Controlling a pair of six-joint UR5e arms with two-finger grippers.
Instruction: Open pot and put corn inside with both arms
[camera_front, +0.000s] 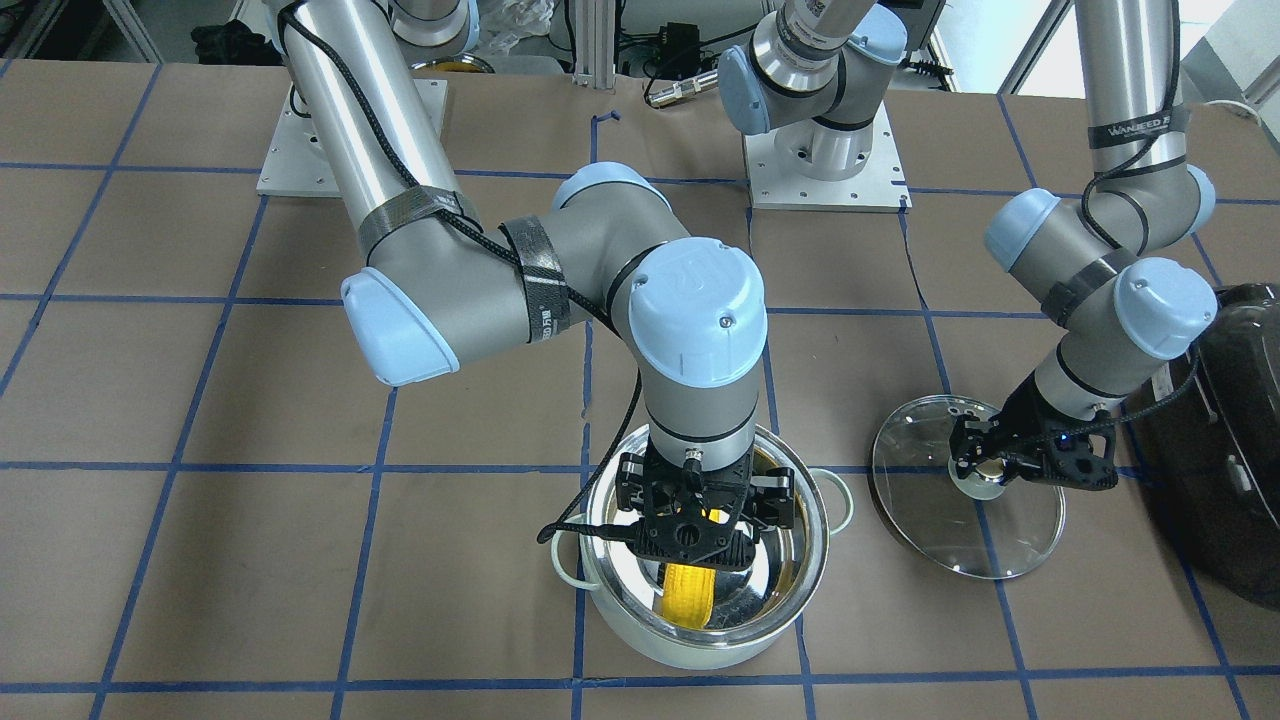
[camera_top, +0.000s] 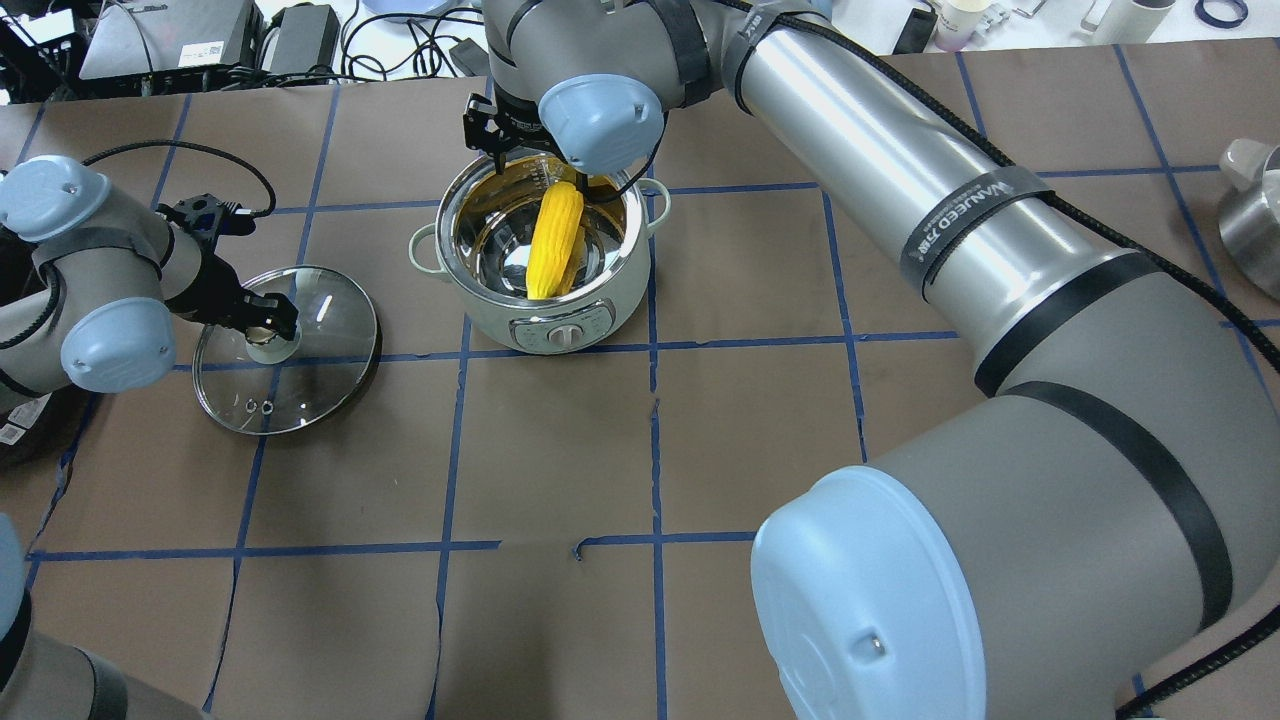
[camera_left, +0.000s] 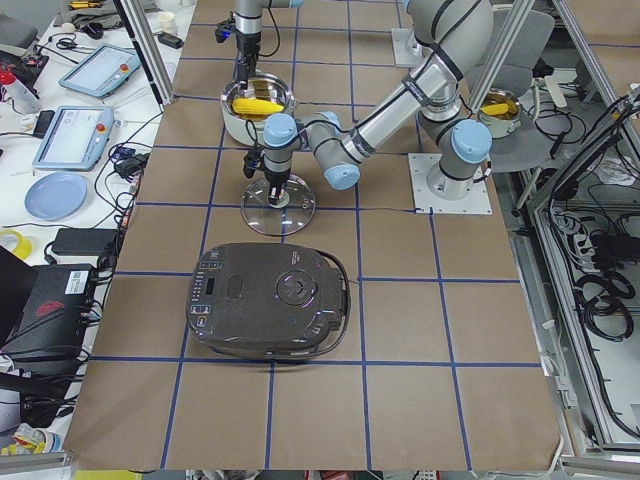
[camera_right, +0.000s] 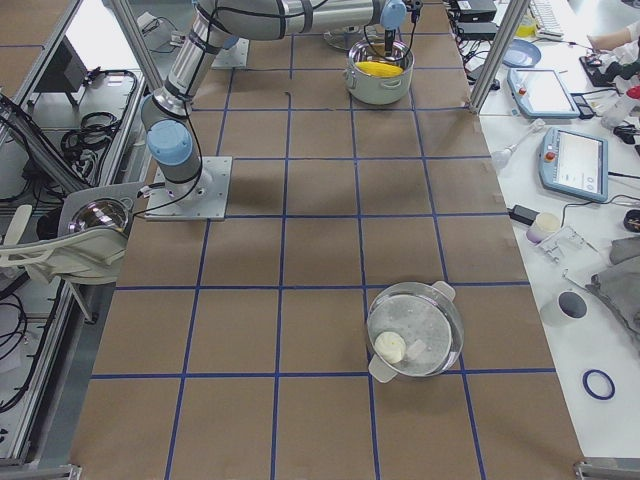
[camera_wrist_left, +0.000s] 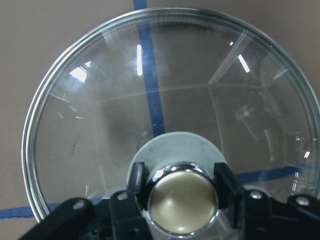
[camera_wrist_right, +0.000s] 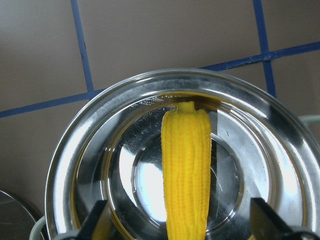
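Observation:
The pot (camera_front: 700, 645) stands open on the table, pale wall and shiny steel inside (camera_top: 500, 305). The yellow corn (camera_front: 688, 595) lies slanted inside it, and it also shows in the overhead view (camera_top: 555, 240) and the right wrist view (camera_wrist_right: 186, 170). My right gripper (camera_front: 700, 505) hangs just above the pot's mouth, fingers spread wide on either side of the corn, apart from it. The glass lid (camera_front: 920, 520) lies flat on the table beside the pot (camera_top: 320, 330). My left gripper (camera_front: 985, 465) is shut on the lid's knob (camera_wrist_left: 182, 200), a finger (camera_wrist_left: 136, 177) against each side.
A dark grey rounded appliance (camera_front: 1230, 450) sits just beyond the lid, close to my left arm's wrist (camera_left: 270, 300). A second steel pot (camera_right: 441, 290) with pale lumps inside stands far off on the robot's right side. Blue tape lines grid the brown table.

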